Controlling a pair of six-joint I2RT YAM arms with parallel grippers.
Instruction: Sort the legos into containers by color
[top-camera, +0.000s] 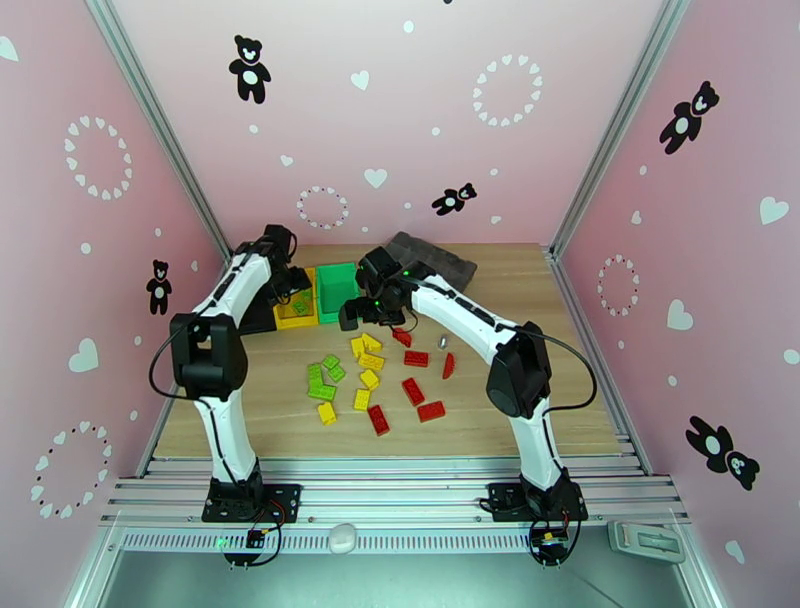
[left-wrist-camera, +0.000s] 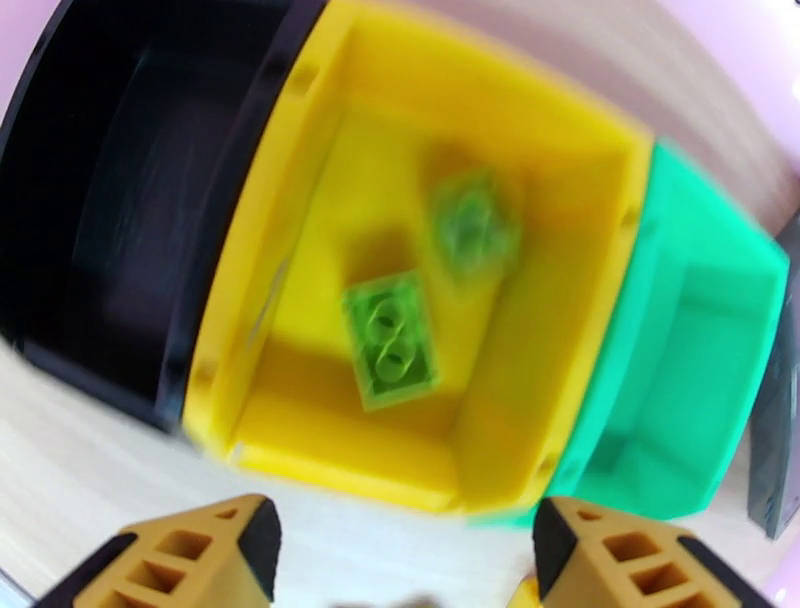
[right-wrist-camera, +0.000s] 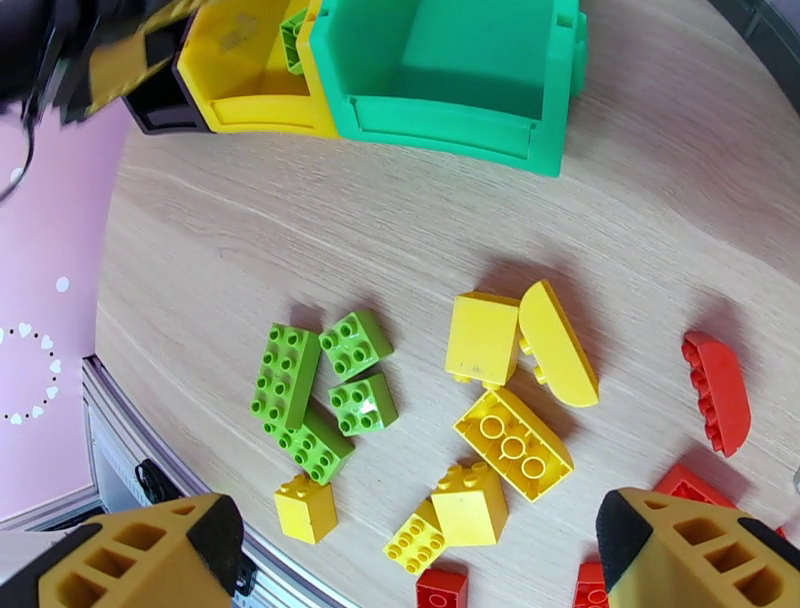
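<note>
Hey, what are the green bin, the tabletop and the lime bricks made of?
Green bin: looks like moulded plastic, smooth walls with a soft sheen. Tabletop: wood or wood-look laminate, pale grain lines; can't tell which. Lime bricks: hard glossy plastic, highlights on the studs.

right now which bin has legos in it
The yellow bin, the middle one: two lime green legos lie inside; the black bin and green bin show none.

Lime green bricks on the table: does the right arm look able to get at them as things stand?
Probably yes. The right gripper hangs open above the table, the lime green bricks lie uncovered though packed close, and the left gripper is away over the yellow bin.
</note>
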